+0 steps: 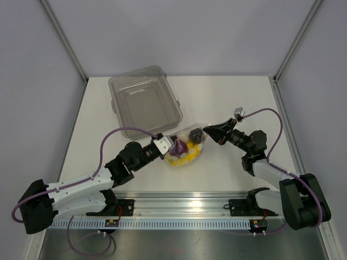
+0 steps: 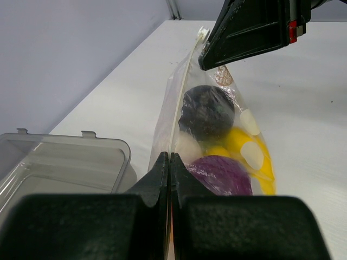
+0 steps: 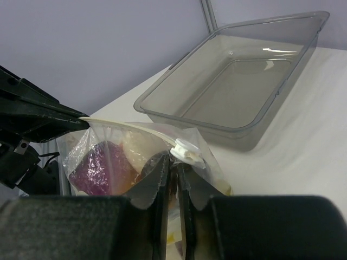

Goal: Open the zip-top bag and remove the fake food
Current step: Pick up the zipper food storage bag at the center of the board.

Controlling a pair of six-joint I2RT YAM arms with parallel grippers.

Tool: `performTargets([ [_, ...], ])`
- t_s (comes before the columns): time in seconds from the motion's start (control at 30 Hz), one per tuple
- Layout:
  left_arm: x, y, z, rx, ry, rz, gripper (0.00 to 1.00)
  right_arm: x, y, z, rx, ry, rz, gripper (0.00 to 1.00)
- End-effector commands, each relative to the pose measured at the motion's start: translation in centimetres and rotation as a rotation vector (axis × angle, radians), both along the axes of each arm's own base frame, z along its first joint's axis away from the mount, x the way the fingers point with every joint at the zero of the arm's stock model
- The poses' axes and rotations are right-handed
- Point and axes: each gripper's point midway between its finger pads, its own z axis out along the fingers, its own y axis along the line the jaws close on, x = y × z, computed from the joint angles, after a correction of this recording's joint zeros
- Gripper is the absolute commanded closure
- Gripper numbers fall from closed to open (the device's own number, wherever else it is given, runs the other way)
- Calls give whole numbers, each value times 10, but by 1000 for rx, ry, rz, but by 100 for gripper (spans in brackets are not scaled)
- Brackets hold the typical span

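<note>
Left gripper [image 1: 172, 146] is clamped on one end of the small clear crinkly plastic zip-top bag [image 1: 188, 140]; right gripper [image 1: 206, 131] is at the other end. The bag sits mid-table between them, near a corner of the rigid clear-grey rectangular plastic tub [image 1: 143, 103], with the fake food [image 1: 181, 156] inside it. Your main risk: pull too hard and the bag lifts or the film tears instead of the zip running.

Left wrist: fingers [image 2: 154, 179] are pressed together on the white zip strip [image 2: 181, 103], no gap showing. It's a narrow bite on thin film, so it could slip out once the other arm tugs. The dark round toy piece [image 2: 206, 111] bulges right under the seal and may snag at the mouth.

Right wrist: jaws are nearly together, pinching the bag's top edge just beside the small white plastic slider [image 3: 187, 150]. My read is the grip is on film, not the slider. If so, your pull stretches plastic and the zip won't open.
</note>
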Motion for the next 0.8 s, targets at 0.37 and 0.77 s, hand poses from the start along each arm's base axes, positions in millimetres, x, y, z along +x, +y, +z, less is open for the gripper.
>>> performTargets([
  [0.37,-1,-6,51,-112,-28,-21,87,-13,9,37,-44,-122,23,99],
  [0.77,-22,-15,71,-132,-31,-142,63,-42,48,36,-166,-160,79,100],
])
